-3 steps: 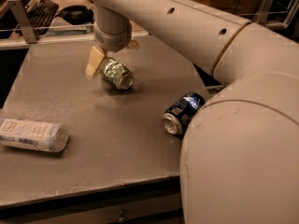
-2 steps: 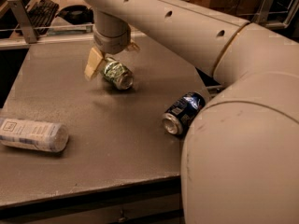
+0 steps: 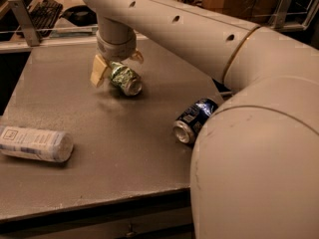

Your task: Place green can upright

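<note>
Logging item one: end effector (image 3: pixel 115 66). Location and state?
— Upper left-centre of the frame, hanging from the big cream arm (image 3: pixel 199 34) over the table (image 3: pixel 75 103). Tan fingers (image 3: pixel 98 69) straddling the green can (image 3: pixel 125 78), one on each side of its far end.
Item two: green can. Attitude?
— Tipped on its side, silver end facing lower right. Contact with the table: yes.
Item three?
— Blue can (image 3: pixel 193 119), on its side, centre-right, well apart from the green can, beside the arm's bulk.
Item four?
— White labelled cylinder (image 3: pixel 35 143), lying flat near the table's left edge, lower left.
Anything else?
— Keyboard (image 3: pixel 45 11), top left corner, beyond the table.
</note>
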`<control>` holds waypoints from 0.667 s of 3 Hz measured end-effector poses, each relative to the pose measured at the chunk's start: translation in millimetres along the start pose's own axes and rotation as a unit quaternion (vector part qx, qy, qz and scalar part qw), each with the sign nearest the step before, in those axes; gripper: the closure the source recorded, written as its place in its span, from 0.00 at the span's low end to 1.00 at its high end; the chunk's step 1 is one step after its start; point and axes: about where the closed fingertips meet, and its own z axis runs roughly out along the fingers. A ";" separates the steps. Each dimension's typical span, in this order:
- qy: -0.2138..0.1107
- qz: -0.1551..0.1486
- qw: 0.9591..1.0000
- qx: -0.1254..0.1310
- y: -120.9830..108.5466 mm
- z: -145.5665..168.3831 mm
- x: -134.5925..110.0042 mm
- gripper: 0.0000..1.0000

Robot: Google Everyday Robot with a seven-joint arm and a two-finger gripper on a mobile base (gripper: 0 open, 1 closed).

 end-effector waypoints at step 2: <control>-0.009 -0.013 1.000 -0.003 -4.6 -4.0 -5.3 0.63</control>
